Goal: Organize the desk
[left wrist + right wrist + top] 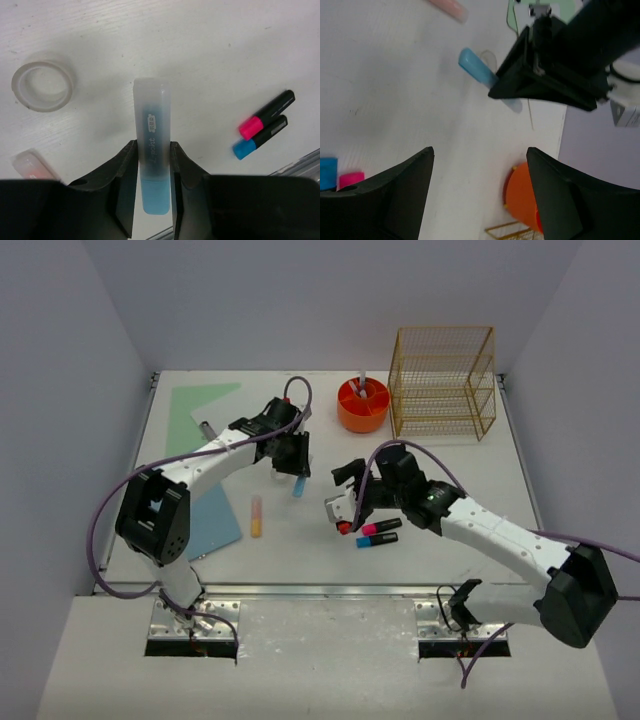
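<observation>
The white desk (300,552) holds scattered stationery. My left gripper (298,470) is shut on a frosted blue highlighter (299,487) and holds it above the desk; in the left wrist view the highlighter (152,125) stands clamped between the fingers (152,150). My right gripper (342,492) is open and empty, hovering just left of a pink-capped marker (378,528) and a blue-capped marker (377,540) that lie side by side. In the right wrist view the jaws stand wide apart (480,155), and the blue highlighter (475,67) shows in the left gripper.
An orange highlighter (256,516) lies left of centre, and a clear tape roll (42,89) lies under the left arm. An orange cup (362,406) with a pen and a gold wire rack (442,382) stand at the back. A green sheet (200,412) and a blue notebook (212,522) lie at the left.
</observation>
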Controlling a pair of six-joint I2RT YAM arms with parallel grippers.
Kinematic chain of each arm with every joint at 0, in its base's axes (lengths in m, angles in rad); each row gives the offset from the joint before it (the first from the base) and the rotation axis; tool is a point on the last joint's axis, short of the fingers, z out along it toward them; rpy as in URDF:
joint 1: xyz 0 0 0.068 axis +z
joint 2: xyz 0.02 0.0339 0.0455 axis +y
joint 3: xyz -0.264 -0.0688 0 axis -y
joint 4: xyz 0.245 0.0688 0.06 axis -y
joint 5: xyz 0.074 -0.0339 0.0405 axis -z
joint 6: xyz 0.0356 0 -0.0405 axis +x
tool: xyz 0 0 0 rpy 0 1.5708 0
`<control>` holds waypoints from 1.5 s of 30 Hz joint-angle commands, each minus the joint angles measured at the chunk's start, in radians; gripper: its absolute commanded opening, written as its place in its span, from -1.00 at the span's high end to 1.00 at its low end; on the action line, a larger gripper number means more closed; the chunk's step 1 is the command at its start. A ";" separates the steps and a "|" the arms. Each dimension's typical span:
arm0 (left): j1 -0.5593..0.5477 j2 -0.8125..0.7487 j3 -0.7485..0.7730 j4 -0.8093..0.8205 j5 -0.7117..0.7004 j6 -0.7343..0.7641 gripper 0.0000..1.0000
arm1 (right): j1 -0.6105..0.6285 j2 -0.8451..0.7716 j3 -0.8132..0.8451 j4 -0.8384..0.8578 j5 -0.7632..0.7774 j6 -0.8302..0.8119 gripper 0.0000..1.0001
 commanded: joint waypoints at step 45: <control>0.407 -0.104 0.004 0.107 0.159 -0.102 -1.00 | -0.087 0.351 0.348 0.234 0.039 0.394 1.00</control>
